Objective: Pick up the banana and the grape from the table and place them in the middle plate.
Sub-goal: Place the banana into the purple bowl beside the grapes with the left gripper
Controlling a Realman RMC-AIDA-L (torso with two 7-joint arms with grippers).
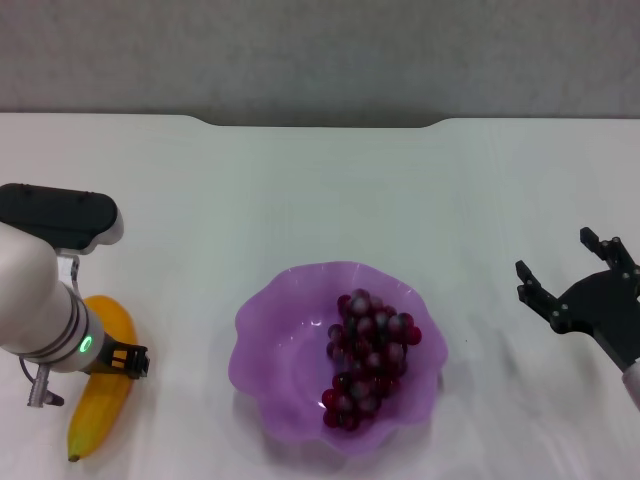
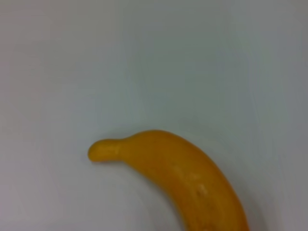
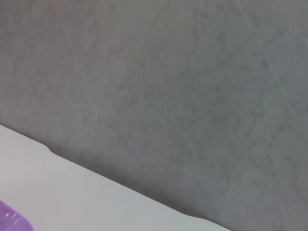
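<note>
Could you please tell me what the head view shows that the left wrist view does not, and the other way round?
Only the head view shows the grape lying in the middle plate, the left gripper low over the banana, and the open right gripper off to the plate's right. Only the left wrist view shows the banana's stem end close up. Both show the banana lying on the table.

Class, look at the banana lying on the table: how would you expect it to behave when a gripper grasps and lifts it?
The banana looks firm and curved, so it would probably lift as one stiff piece. Its smooth, rounded skin could slip between narrow fingers. Lying flat on the table, it might pivot if nudged off-centre.
</note>
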